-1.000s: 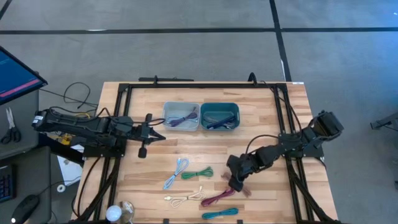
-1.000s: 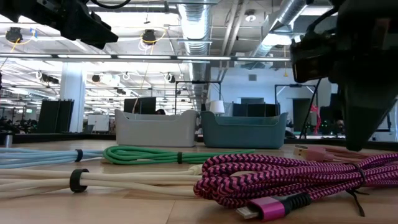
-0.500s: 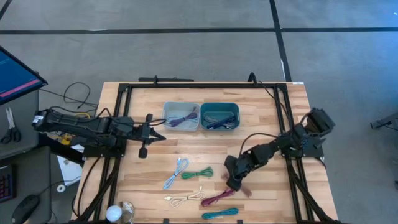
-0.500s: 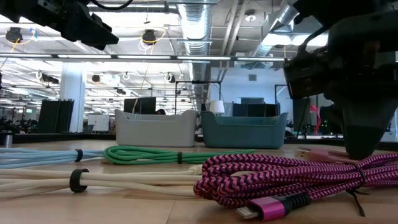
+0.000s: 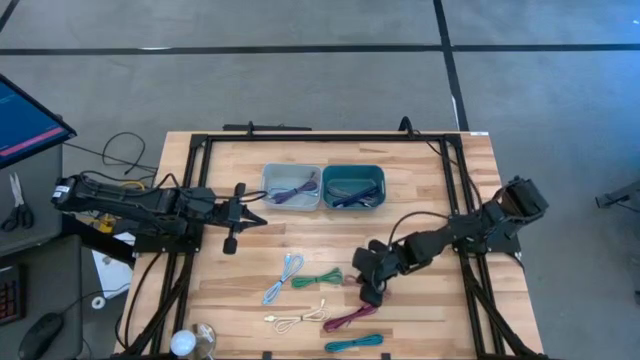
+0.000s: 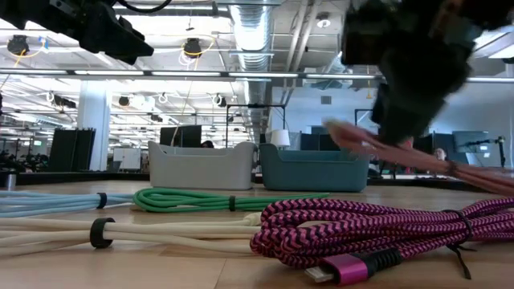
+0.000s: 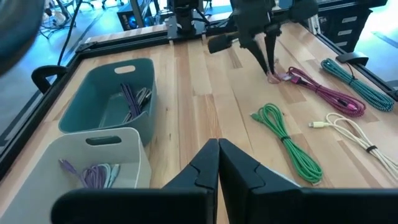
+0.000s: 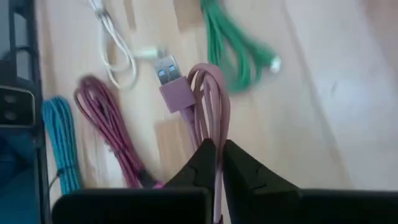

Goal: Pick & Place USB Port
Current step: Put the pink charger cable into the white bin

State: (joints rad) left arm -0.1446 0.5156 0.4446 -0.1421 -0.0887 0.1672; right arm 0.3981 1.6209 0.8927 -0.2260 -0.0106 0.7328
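My right gripper (image 5: 367, 293) is shut on a pale pink USB cable (image 8: 210, 102) over the table's near middle; the low view shows that gripper (image 6: 401, 128) raised above the tabletop. On the wood lie a light blue cable (image 5: 284, 277), a green one (image 5: 318, 279), a cream one (image 5: 297, 318), a magenta one (image 5: 348, 318) and a teal one (image 5: 355, 342). A grey bin (image 5: 292, 187) and a teal bin (image 5: 353, 187) stand at the far middle, each with cables inside. My left gripper (image 5: 245, 218) waits shut, left of the grey bin. My right gripper pinches the pink cable's looped strands (image 8: 212, 138) between its two fingers, coming from above and pointing down. Several strands run through the hold. The USB plug (image 8: 166, 76) sticks out free beyond the fingertips, and the rest of the cable (image 6: 470, 170) slopes down toward the table.
A black frame (image 5: 320, 136) runs round the tabletop. The loose cables crowd the near middle; bare wood lies between them and the bins. A monitor (image 5: 25, 115) and cords sit off the table's left side.
My right gripper has risen from the tabletop and shifted toward the table's left edge, and has closed on the pink cable. The cable's held part and plug have come up off the wood; its trailing part still slopes down toward the table.
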